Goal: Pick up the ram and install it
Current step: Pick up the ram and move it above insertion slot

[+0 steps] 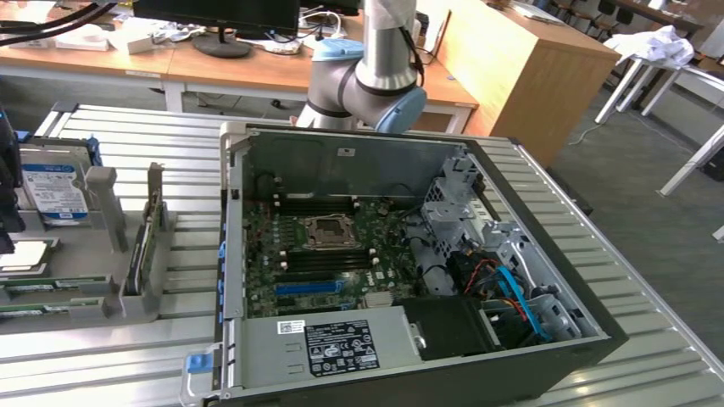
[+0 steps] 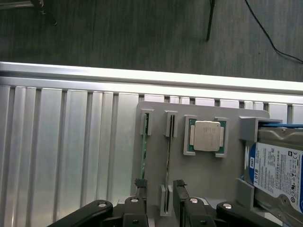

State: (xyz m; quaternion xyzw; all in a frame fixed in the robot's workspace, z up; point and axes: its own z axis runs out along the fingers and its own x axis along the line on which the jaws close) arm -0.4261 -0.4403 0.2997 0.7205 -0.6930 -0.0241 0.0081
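Observation:
Two ram sticks stand on edge in slots of a grey holder (image 2: 203, 170): a green one (image 2: 144, 151) and a thinner-looking one (image 2: 168, 158). In the exterior view they show as green strips (image 1: 29, 289) at the holder's near left end. My gripper (image 2: 159, 188) hovers over the holder, open, with nothing between its fingers. One fingertip (image 2: 139, 183) is over the end of the green ram, and the other (image 2: 179, 185) is just past the second slot. The open computer case (image 1: 243, 254) with its motherboard (image 1: 328, 254) lies in the middle of the table.
A square silver processor chip (image 2: 207, 136) sits in the holder beside the ram slots, and a hard drive (image 2: 279, 172) with a blue-white label stands at the holder's end. The ribbed metal table (image 2: 66, 142) ends near a dark floor. Desks stand behind the case.

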